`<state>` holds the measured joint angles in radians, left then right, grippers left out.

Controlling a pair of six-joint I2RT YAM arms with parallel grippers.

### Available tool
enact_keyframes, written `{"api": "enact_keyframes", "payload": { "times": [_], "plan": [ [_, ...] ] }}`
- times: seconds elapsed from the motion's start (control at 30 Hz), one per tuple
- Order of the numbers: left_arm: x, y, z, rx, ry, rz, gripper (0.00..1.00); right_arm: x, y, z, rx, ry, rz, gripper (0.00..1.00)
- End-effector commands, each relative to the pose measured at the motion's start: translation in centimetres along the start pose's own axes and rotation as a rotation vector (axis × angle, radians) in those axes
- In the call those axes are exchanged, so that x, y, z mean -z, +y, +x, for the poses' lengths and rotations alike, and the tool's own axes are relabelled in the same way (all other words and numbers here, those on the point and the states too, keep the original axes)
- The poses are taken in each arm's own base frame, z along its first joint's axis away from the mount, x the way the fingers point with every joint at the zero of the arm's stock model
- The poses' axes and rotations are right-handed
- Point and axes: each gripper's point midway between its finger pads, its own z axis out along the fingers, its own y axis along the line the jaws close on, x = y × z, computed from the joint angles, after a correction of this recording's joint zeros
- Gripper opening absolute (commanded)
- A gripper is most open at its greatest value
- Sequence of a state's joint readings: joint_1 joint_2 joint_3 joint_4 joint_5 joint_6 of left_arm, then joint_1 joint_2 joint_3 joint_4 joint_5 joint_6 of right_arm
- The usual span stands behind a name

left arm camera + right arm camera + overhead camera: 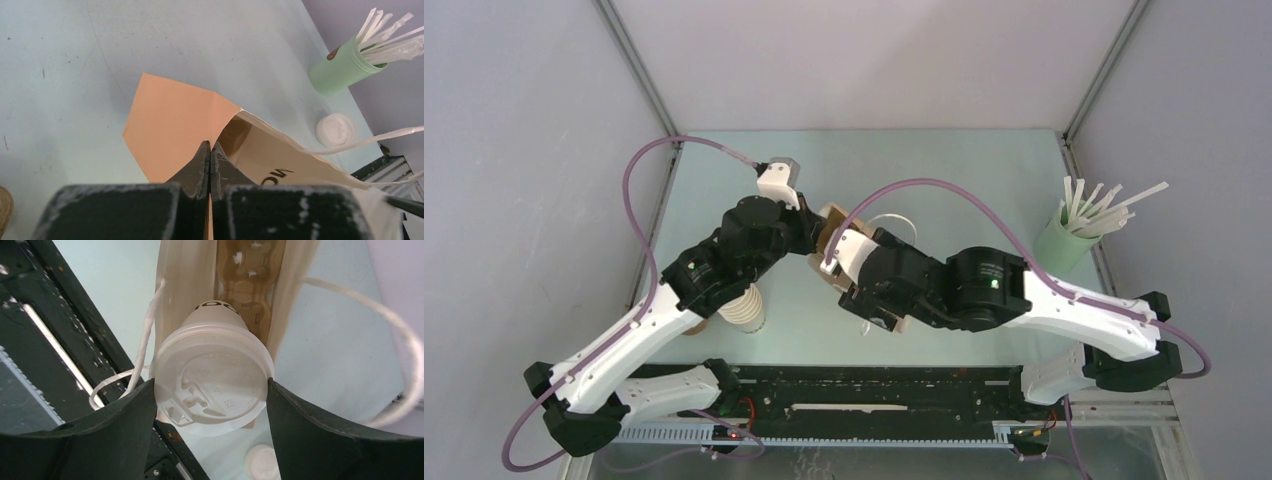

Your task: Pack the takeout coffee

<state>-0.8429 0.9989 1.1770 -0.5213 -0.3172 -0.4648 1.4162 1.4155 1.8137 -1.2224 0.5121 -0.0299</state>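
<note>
— On the pale green table [944, 160], grey walls [524, 110] enclosing it: which containers are standing?

— A green tub [1064, 243] is holding white sticks [1104, 205]. The left gripper [210, 156] is pinching the edge of the paper bag [175, 120]. The right gripper [210, 385] is clasping the takeout coffee [212, 367] at the bag's mouth.

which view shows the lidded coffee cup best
Right wrist: the lidded coffee cup fills the frame, held in the right gripper at the open paper bag. Top external hides it under the arms; left wrist shows the bag and only part of the cup.
</note>
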Motion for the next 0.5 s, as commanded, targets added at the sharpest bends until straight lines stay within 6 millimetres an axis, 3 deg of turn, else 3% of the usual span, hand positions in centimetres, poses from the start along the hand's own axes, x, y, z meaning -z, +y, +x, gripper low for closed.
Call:
{"api": "enact_keyframes", "payload": {
  "times": [0.0,0.13,0.47],
  "plan": [
    [2.0,-1.8,-3.6,0.063,-0.081,0.068,0.00,-1.3,0.1,-0.1,0.043,-0.023,0.028,0.40],
    [2.3,-1.7,-3.6,0.107,-0.075,0.061,0.00,-2.8,0.8,-0.1,0.077,-0.009,0.026,0.40],
    [2.9,-2.4,-3.4,0.111,-0.069,0.109,0.00,-5.3,-0.2,1.2,0.136,0.040,0.089,0.41]
  ]
}}
